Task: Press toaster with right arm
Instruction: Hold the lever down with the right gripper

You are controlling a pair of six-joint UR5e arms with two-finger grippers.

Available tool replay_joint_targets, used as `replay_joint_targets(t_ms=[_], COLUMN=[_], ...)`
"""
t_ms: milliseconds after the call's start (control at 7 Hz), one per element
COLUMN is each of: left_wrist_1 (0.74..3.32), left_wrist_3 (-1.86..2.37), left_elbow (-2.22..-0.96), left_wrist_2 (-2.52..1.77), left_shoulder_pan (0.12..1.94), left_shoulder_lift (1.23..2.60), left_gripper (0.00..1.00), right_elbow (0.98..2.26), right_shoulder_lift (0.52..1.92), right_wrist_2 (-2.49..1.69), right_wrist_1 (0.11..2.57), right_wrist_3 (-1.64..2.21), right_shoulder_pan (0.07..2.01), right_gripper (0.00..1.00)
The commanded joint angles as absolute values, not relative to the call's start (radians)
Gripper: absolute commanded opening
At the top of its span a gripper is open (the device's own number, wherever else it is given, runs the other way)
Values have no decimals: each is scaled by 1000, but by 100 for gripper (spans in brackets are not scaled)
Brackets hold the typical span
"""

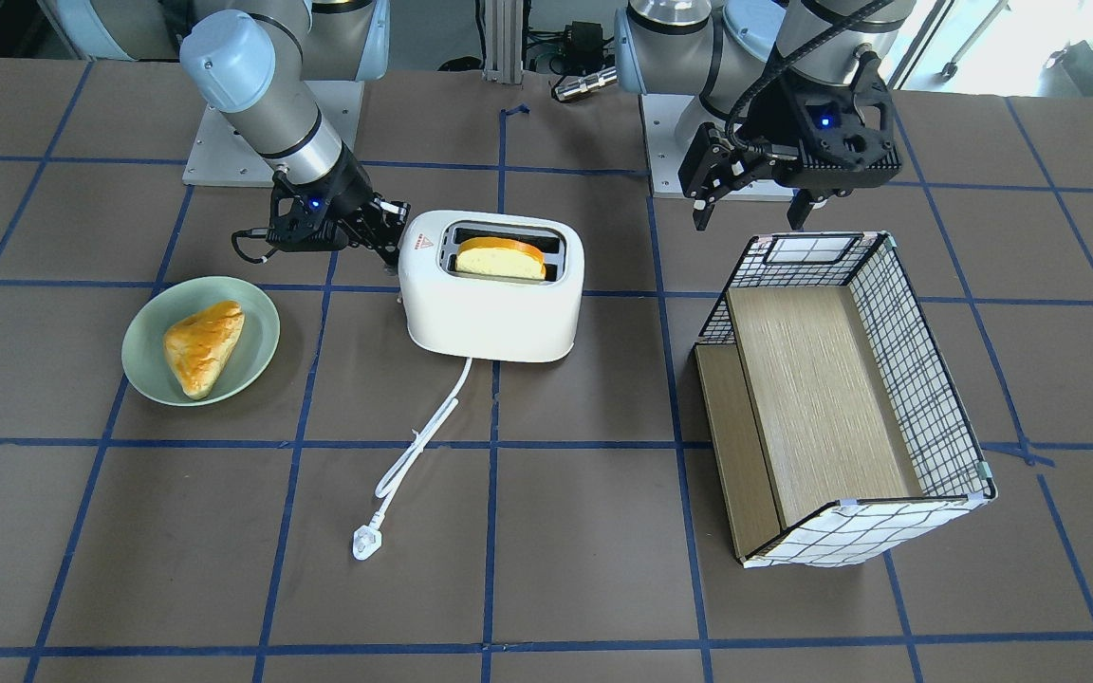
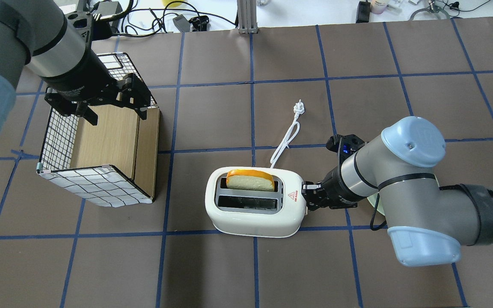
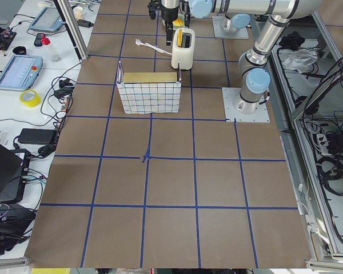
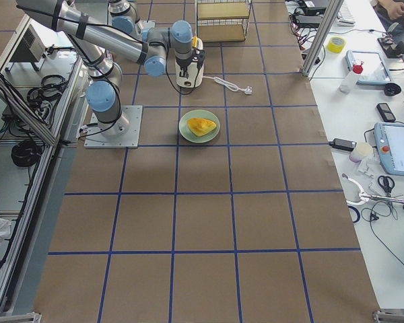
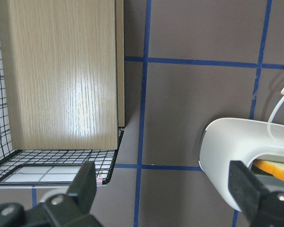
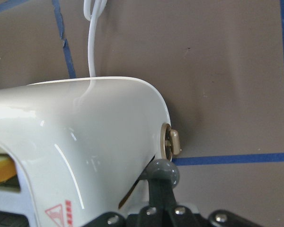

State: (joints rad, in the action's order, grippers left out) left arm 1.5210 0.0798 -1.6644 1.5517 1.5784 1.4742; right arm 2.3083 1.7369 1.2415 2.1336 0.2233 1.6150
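Note:
The white toaster (image 1: 490, 304) stands mid-table with a bread slice (image 1: 501, 258) sticking up out of one slot; it also shows in the overhead view (image 2: 255, 214). My right gripper (image 1: 387, 235) is shut, its tip against the toaster's end with the red triangle sticker (image 2: 291, 196). In the right wrist view the closed fingers (image 6: 157, 189) meet the grey lever knob (image 6: 164, 172), just below a beige dial (image 6: 173, 143). My left gripper (image 1: 753, 204) hangs open and empty above the wire basket's robot-side edge, away from the toaster.
The toaster's white cord and plug (image 1: 363, 543) trail toward the operators' side. A green plate (image 1: 150, 365) holding a pastry (image 1: 203, 343) lies beside my right arm. A wire basket with a wooden shelf (image 1: 917, 379) stands under my left gripper.

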Motion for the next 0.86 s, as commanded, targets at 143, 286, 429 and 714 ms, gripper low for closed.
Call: replay_joint_targets(t_ms=[143,286,429,714], left_wrist_1=[1520,1520,1522,1522], left_wrist_3=[80,80,80,80], left_elbow=[-1664,-1664,-1664,-1664], left_wrist_2=[1552,1551,1552,1551], left_shoulder_pan=[1578,1578,1578,1578], left_shoulder_lift=[1474,1474,1474,1474], left_gripper=[100,100,100,100], right_elbow=[2307,2307,2309,2306], right_shoulder_lift=[1718,1703,1691,1690], right_wrist_2=[1267,1278,1279,1279], right_wrist_1=[2144,2145,2146,2151], right_wrist_3=[229,229,229,232], right_shoulder_pan=[1606,1591,1582,1582], right_gripper=[0,0,0,0])
